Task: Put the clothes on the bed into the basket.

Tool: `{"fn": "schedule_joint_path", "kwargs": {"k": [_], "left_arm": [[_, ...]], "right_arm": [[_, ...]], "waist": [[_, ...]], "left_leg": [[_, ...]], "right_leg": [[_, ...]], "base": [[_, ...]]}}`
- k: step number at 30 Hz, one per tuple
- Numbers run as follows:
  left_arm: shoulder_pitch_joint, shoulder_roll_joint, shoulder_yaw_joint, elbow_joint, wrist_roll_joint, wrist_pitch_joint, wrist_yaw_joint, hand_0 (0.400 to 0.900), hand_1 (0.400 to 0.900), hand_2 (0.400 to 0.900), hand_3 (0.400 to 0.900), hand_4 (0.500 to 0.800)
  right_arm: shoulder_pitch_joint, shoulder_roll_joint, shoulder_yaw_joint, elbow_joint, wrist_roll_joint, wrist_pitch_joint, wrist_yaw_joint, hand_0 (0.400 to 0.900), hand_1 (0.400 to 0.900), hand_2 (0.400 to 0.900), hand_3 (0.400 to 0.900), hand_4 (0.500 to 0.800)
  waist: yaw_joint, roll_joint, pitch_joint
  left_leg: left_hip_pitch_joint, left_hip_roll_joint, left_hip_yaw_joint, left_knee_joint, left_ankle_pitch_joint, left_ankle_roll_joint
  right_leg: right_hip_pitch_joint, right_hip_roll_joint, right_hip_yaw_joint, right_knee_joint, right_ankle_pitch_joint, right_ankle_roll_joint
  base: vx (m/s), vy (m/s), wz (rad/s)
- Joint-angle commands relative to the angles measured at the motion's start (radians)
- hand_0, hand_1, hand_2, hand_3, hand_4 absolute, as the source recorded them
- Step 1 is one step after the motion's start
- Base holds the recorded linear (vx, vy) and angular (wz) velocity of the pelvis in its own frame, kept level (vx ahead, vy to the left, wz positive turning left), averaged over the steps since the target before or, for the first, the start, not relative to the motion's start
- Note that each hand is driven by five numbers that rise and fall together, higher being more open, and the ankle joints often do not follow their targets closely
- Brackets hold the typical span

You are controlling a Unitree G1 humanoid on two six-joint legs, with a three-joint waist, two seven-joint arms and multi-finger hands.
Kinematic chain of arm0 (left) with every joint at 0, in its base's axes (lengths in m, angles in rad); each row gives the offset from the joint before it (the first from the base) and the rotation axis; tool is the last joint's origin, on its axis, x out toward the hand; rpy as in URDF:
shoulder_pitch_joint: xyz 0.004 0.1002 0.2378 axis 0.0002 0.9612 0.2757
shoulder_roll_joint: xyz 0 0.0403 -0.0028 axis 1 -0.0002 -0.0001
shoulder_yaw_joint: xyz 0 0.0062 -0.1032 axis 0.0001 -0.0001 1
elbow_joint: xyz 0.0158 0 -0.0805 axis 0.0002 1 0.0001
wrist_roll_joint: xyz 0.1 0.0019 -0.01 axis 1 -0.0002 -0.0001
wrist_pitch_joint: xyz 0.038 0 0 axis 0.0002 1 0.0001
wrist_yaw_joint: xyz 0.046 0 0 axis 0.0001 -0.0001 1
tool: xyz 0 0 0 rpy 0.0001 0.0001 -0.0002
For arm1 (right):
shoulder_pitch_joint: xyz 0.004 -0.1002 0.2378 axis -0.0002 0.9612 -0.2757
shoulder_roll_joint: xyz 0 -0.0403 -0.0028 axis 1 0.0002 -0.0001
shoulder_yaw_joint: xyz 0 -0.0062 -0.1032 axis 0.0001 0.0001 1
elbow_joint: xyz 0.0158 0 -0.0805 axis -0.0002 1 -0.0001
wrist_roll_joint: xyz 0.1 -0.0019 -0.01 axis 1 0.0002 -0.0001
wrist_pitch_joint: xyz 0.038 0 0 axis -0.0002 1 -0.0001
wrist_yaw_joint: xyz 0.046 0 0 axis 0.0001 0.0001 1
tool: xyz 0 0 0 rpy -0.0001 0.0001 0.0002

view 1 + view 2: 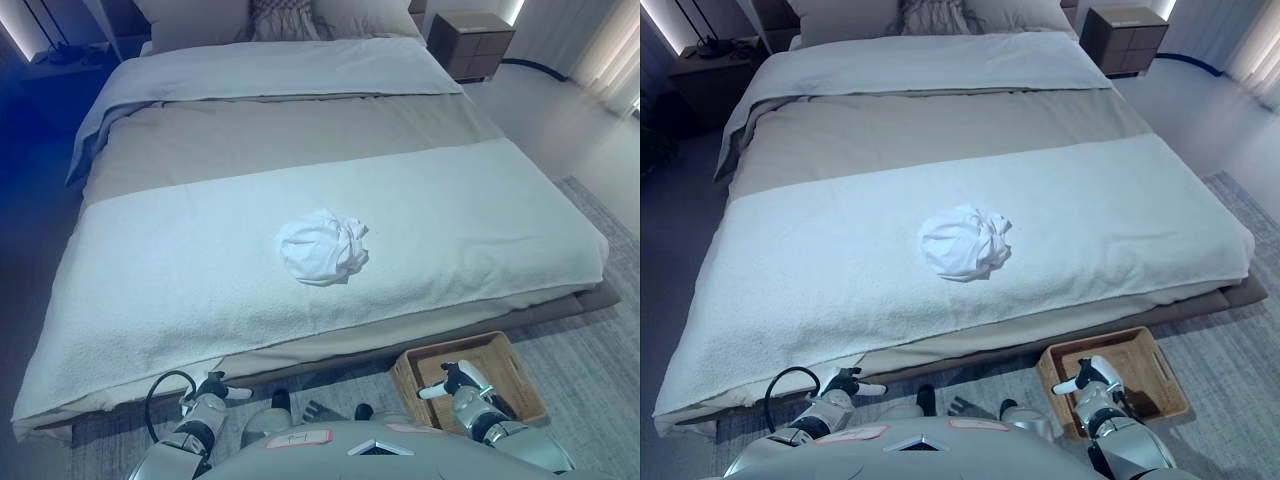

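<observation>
— What do we see from the head camera?

— A wide bed [300, 150] fills most of the view, a white blanket across its lower half and pillows at the head. A nightstand [472, 42] stands at the far right corner. On the rug [590, 350] at the bed's foot, to our right, sits the wicker basket [525, 385], which looks empty as far as we can see.

— And the clothes?

— One crumpled white garment [322, 246] lies near the middle of the white blanket, well apart from the basket and from both hands.

— So how far along are we?

— By our reading, nothing is done yet: the garment is untouched on the bed, and picking it up and dropping it in the basket both remain.

— The hands?

— Both hang low. Our left hand [207, 392] hovers by the bed's edge, fingers loosely extended, holding nothing. Our right hand [1088, 380] hangs over the basket, fingers relaxed, also holding nothing.
</observation>
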Motion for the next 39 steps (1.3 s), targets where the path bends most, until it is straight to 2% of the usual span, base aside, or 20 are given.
{"fn": "schedule_joint_path", "kwargs": {"k": [1, 4, 13, 15, 22, 30, 36, 39], "left_arm": [[-0.097, 0.037, -0.020, 0.067, 0.016, -0.029, 0.023, 0.900, 0.900, 0.900, 0.900, 0.800], [-0.097, 0.037, -0.019, 0.065, 0.014, -0.031, 0.025, 0.900, 0.900, 0.900, 0.900, 0.800], [-0.105, 0.045, -0.018, 0.030, 0.018, -0.035, 0.044, 0.900, 0.900, 0.900, 0.900, 0.800], [-0.110, 0.054, -0.017, -0.004, 0.008, -0.036, 0.068, 0.900, 0.900, 0.900, 0.900, 0.800], [-0.113, 0.072, -0.025, -0.047, -0.043, -0.032, 0.113, 0.900, 0.900, 0.900, 0.900, 0.800], [-0.109, 0.100, -0.020, -0.066, -0.096, -0.030, 0.149, 0.900, 0.900, 0.900, 0.900, 0.800], [-0.134, 0.112, -0.026, -0.031, -0.132, -0.035, 0.169, 0.900, 0.900, 0.900, 0.900, 0.800], [-0.149, 0.120, -0.027, -0.005, -0.150, -0.042, 0.181, 0.900, 0.900, 0.900, 0.900, 0.800]], "right_arm": [[-0.093, -0.007, 0.017, 0.047, -0.021, -0.006, -0.044, 0.900, 0.900, 0.900, 0.900, 0.800], [-0.094, -0.009, 0.017, 0.047, -0.024, -0.007, -0.044, 0.900, 0.900, 0.900, 0.900, 0.800], [-0.185, -0.026, 0.149, -0.091, -0.137, -0.030, -0.047, 0.900, 0.900, 0.900, 0.900, 0.800], [-0.261, -0.038, 0.211, -0.220, -0.162, -0.044, -0.041, 0.900, 0.900, 0.900, 0.900, 0.800], [-0.466, -0.012, 0.324, -0.345, -0.176, -0.046, -0.028, 0.900, 0.900, 0.900, 0.900, 0.800], [-0.611, 0.009, 0.351, -0.413, -0.150, -0.028, -0.058, 0.900, 0.900, 0.900, 0.900, 0.800], [-0.687, 0.019, 0.367, -0.393, -0.133, -0.015, -0.094, 0.900, 0.900, 0.900, 0.900, 0.800], [-0.743, 0.011, 0.365, -0.347, -0.130, -0.005, -0.117, 0.900, 0.900, 0.900, 0.900, 0.800]], "waist": [[0.007, -0.017, 0.021], [0.008, -0.018, 0.023], [0.020, -0.019, 0.035], [0.028, -0.018, 0.048], [0.068, -0.026, 0.083], [0.148, -0.047, 0.114], [0.206, -0.054, 0.141], [0.229, -0.044, 0.158]], "left_leg": [[0.060, -0.032, 0.027, 0.005, -0.104, 0.015], [0.060, -0.032, 0.027, 0.005, -0.104, 0.015], [0.054, -0.033, 0.020, 0.005, -0.100, 0.015], [0.046, -0.034, 0.020, 0.005, -0.096, 0.015], [-0.008, -0.044, 0.004, 0.005, -0.074, 0.015], [-0.105, -0.065, -0.087, 0.005, -0.034, 0.005], [-0.178, -0.091, -0.160, 0.005, -0.008, -0.002], [-0.218, -0.103, -0.179, 0.005, 0.005, -0.002]], "right_leg": [[0.003, -0.015, -0.014, 0.004, -0.033, 0.037], [0.004, -0.015, -0.015, 0.004, -0.034, 0.037], [0.002, -0.017, -0.019, 0.004, -0.032, 0.037], [-0.005, -0.018, -0.018, 0.004, -0.029, 0.038], [-0.040, -0.024, -0.038, 0.004, -0.017, 0.039], [-0.068, -0.033, -0.131, 0.004, -0.018, 0.038], [-0.090, -0.044, -0.204, 0.004, -0.027, 0.042], [-0.116, -0.051, -0.225, 0.004, -0.024, 0.047]], "base": [[0.00, 0.000, 0.00], [0.00, 0.000, 0.01], [0.00, 0.002, 0.04], [-0.01, 0.012, 0.02], [-0.01, 0.026, 0.14], [0.01, 0.002, 0.53], [0.04, 0.008, 0.51], [0.05, 0.037, 0.27]]}}
